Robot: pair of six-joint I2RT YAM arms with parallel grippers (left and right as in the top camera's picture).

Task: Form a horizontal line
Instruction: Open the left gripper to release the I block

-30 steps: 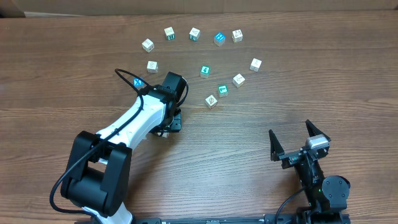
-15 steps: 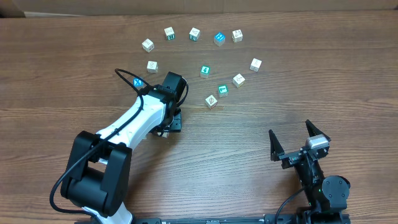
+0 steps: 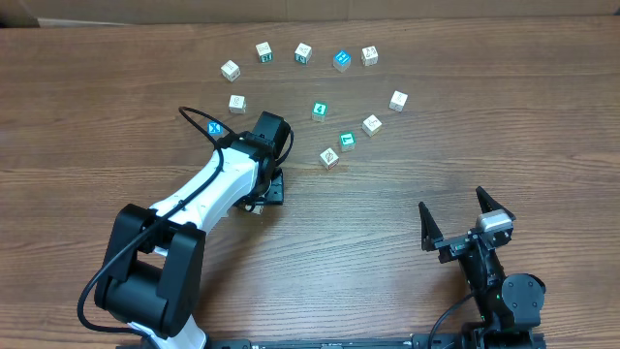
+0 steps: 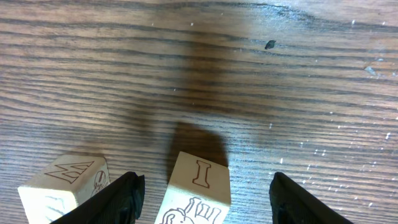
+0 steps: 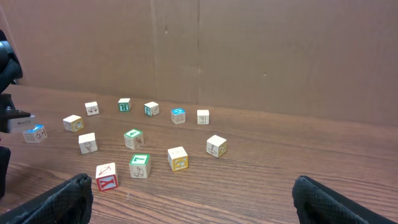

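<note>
In the left wrist view a pale cube with an "I" on top and a line drawing on its front (image 4: 198, 186) stands on the wood between my left gripper's (image 4: 208, 200) fingers, with a gap on each side. The gripper is open. A second pale cube with an "M" (image 4: 62, 183) sits just outside the left finger (image 4: 124, 198). From overhead the left gripper (image 3: 266, 189) covers both cubes. The green "L" cube (image 3: 346, 141) (image 5: 139, 165) and a white cube with a yellow side (image 3: 372, 124) (image 5: 178, 158) lie further right. My right gripper (image 3: 455, 215) (image 5: 199, 202) is open and holds nothing.
Other cubes lie in a loose arc at the back: two blue ones (image 3: 341, 60) (image 3: 215, 128), a few teal ones (image 3: 319, 111), a white one with a red "Y" (image 5: 106, 177) and several white ones. A cardboard wall (image 5: 249, 50) stands behind the table.
</note>
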